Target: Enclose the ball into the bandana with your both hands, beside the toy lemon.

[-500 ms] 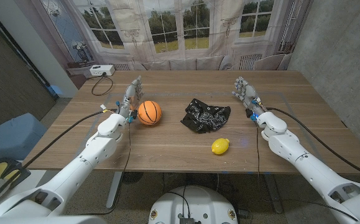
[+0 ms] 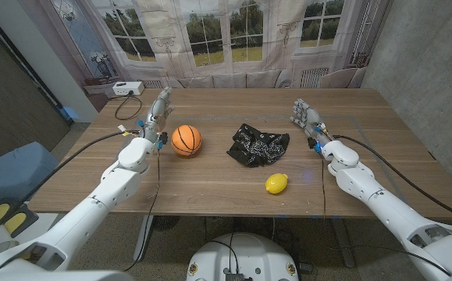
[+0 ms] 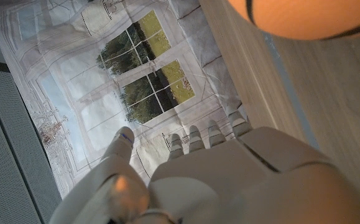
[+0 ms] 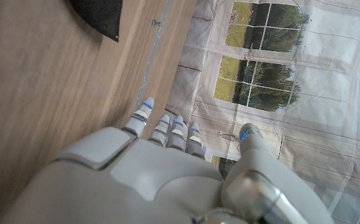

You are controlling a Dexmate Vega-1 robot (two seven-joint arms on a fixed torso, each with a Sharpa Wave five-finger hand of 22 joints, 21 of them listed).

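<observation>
Nothing is wrapped yet. The orange rubber ball [image 2: 186, 140] is seen on the wooden table [image 2: 210, 191], apart from the crumpled black patterned bandana [image 2: 257, 145] beyond the yellow toy lemon [image 2: 276, 183]. The left hand [image 2: 158, 109] and right hand [image 2: 306, 117] are held spread and empty.
</observation>
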